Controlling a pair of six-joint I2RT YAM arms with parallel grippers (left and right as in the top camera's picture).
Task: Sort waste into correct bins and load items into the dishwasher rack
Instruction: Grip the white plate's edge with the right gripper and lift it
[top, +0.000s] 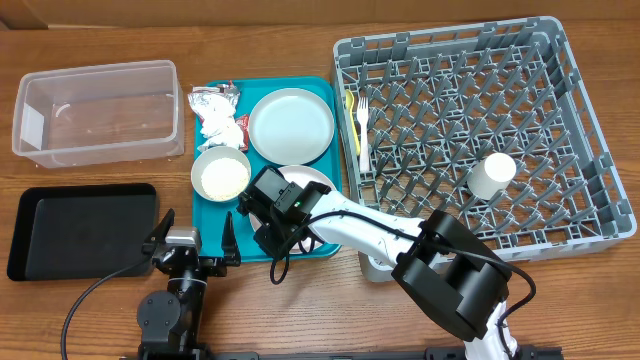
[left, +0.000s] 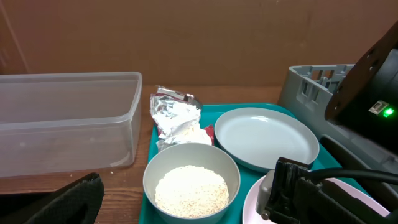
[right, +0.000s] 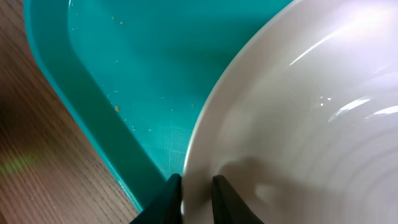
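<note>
1. Overhead view: the left gripper (top: 197, 224) sits low in the frame, left of centre, between the black tray (top: 80, 230) and the teal tray (top: 237, 85). Its jaws are spread wide and hold nothing.
2. The right gripper (top: 272, 212) is at the white plate (top: 312, 178) on the teal tray's lower part.
3. The white cup (top: 492, 175), white fork (top: 364, 130) and yellow spoon (top: 350, 115) lie in the dishwasher rack (top: 450, 32) at right.
4. The clear tub (top: 95, 68) is at upper left.
5. Left wrist view: the bowl (left: 149, 177) of rice (left: 191, 190) is at lower centre. The foil wrapper (left: 174, 107) is behind it and the grey-green plate (left: 264, 137) to its right.
6. Right wrist view: the jaws stand narrow, around the white plate's rim at bottom centre.
</note>
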